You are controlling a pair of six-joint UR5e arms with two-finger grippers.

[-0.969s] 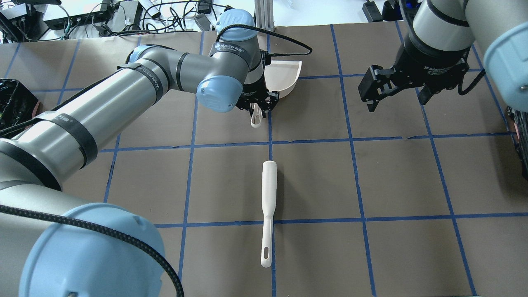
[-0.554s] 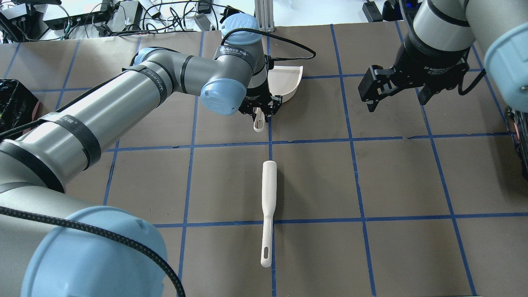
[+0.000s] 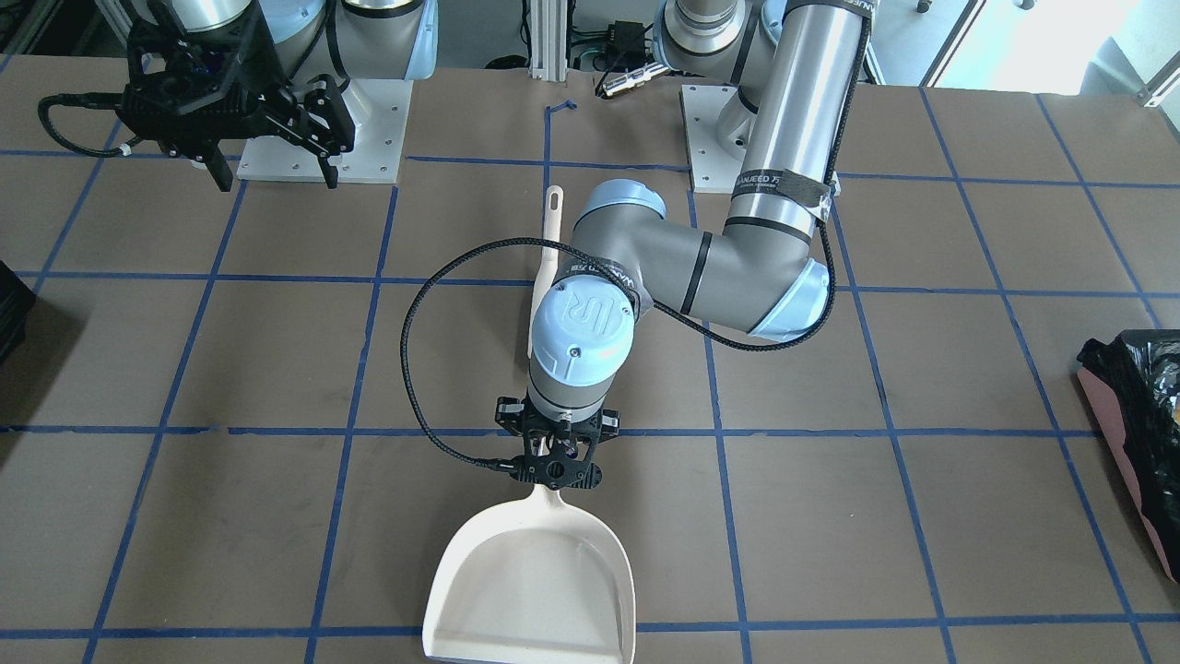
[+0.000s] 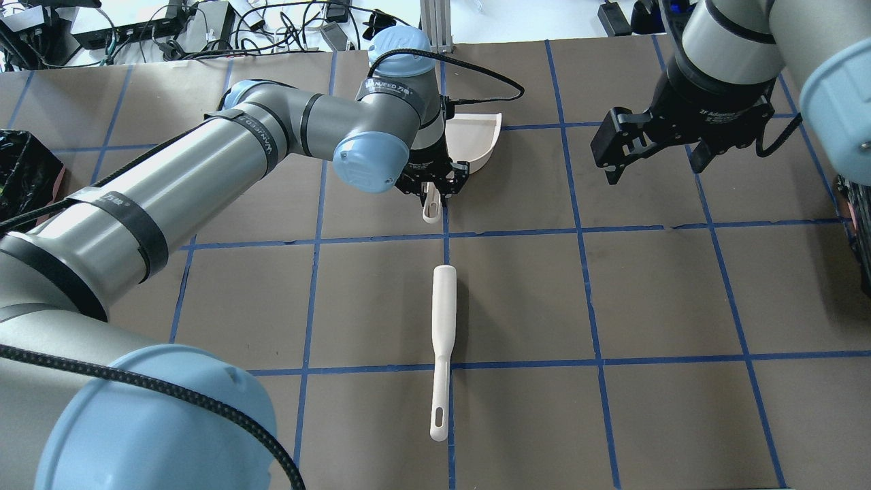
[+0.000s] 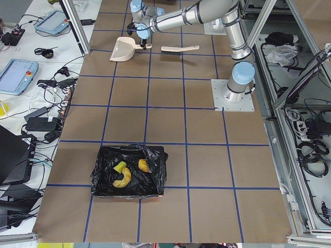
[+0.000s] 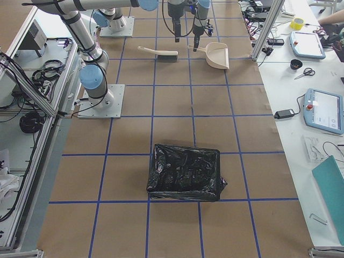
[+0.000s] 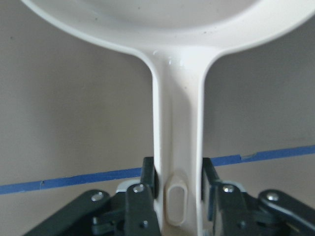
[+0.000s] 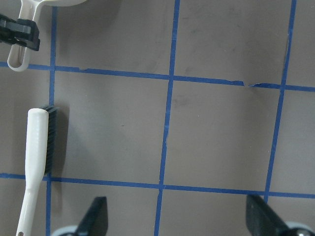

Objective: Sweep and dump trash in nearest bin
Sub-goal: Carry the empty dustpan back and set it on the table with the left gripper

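White dustpan (image 3: 535, 581) handle is clamped in your L claw (image 7: 178, 173). Its axis runs 12–6 in the overhead view, pan at 12. R claw (image 4: 654, 163) hangs open, empty. Trash (image 5: 122, 182) already lies in bin (image 5: 129, 192), at 9 o'clock from L claw, well apart. L arm is nearer.

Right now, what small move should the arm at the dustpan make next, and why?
Probably keep the left end effector closed and hold on to the dustpan. Its fingers press both sides of the handle, the pan is empty, and the trash already lies in the bin, so the job looks finished.
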